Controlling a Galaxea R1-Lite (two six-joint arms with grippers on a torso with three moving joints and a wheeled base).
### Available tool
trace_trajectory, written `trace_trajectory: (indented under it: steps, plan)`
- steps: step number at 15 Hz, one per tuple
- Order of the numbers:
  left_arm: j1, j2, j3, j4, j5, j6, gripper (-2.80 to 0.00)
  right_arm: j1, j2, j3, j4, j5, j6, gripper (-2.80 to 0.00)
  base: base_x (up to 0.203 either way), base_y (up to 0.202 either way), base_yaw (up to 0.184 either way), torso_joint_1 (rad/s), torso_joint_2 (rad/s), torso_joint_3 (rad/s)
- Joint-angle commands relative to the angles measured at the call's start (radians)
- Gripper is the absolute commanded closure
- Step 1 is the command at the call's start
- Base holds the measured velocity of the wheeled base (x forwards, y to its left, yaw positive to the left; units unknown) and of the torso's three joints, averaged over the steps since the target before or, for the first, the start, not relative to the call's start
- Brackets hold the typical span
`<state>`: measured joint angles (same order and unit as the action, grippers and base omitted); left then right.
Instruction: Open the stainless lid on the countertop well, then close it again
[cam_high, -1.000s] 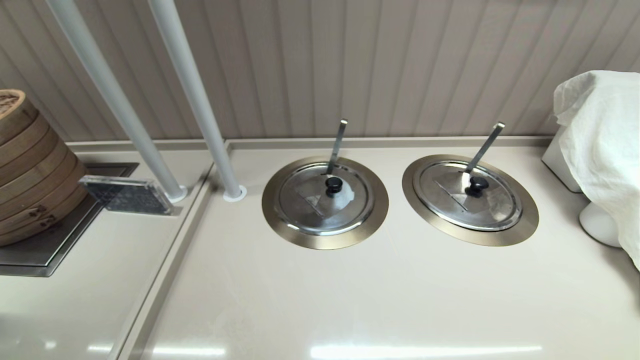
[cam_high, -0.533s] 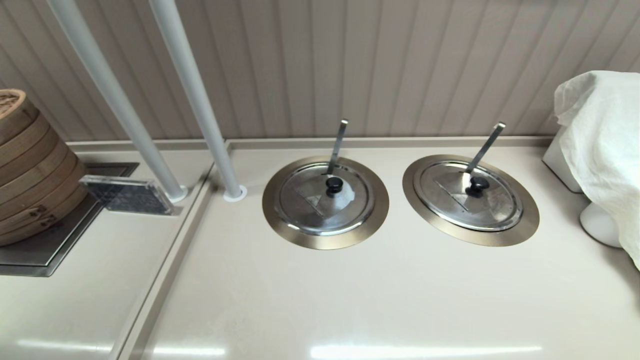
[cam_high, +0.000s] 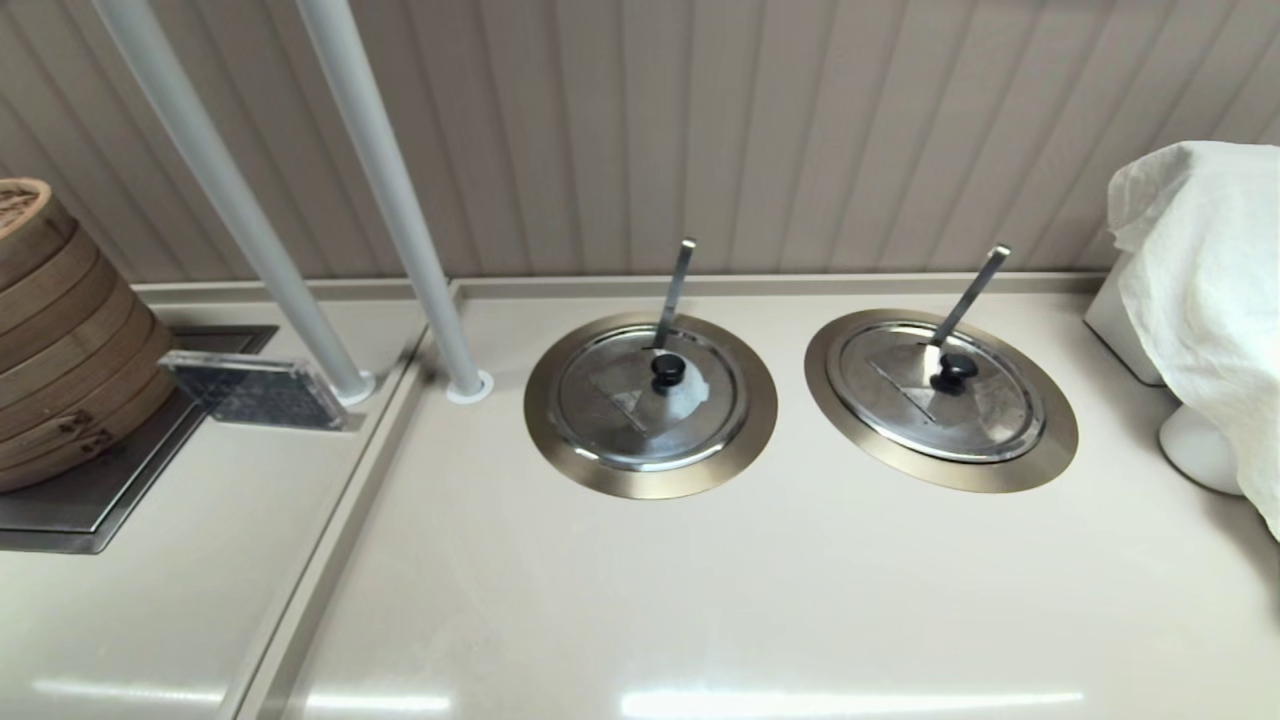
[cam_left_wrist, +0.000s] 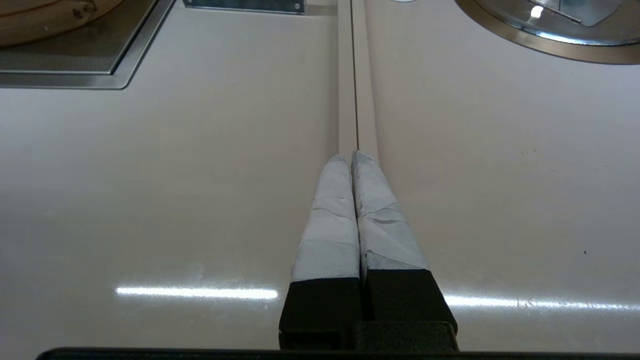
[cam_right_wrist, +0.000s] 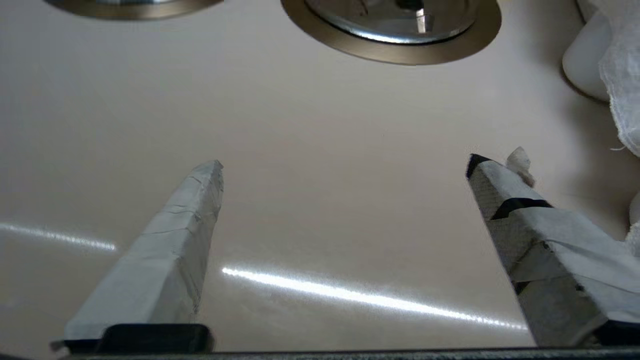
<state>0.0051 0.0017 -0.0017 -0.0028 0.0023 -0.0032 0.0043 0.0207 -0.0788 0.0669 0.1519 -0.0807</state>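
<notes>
The stainless lid (cam_high: 940, 392) lies shut on the countertop well (cam_high: 1050, 440) at the right, its clean grey flap flat. A black knob (cam_high: 953, 370) sits on it and a ladle handle (cam_high: 970, 292) sticks up behind. In the right wrist view the lid (cam_right_wrist: 380, 17) and the well's flange (cam_right_wrist: 475, 37) lie ahead of my right gripper (cam_right_wrist: 345, 165). That gripper is open over bare counter, well short of the flange. My left gripper (cam_left_wrist: 351, 156) is shut and empty over the counter seam. Neither gripper shows in the head view.
A twin lid (cam_high: 648, 398) with a whitish patch covers the left well (cam_high: 560, 440). Two grey poles (cam_high: 400, 220) rise at the back left, beside bamboo steamers (cam_high: 60, 340) and a small sign (cam_high: 255, 392). A white cloth-draped object (cam_high: 1200, 300) stands at the right edge.
</notes>
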Motion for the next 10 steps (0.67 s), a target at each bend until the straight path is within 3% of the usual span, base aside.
trace_trajectory:
  steps: [1,3,10]
  plan:
    - [0.001,0.0,0.0,0.0,0.001,0.0,0.0,0.0,-0.021,0.03,-0.019,-0.003,0.019,0.0,0.0,0.0,0.0,0.0,0.0,0.0]
    - [-0.001,0.0,0.0,0.0,0.001,0.0,0.0,0.0,-0.021,0.028,-0.018,-0.003,0.029,0.0,0.0,0.0,0.0,0.0,0.0,0.0]
    - [0.001,0.0,0.0,0.0,0.001,0.0,0.0,0.001,-0.021,0.028,-0.018,-0.005,0.176,0.0,0.0,0.0,0.0,0.0,0.0,0.0]
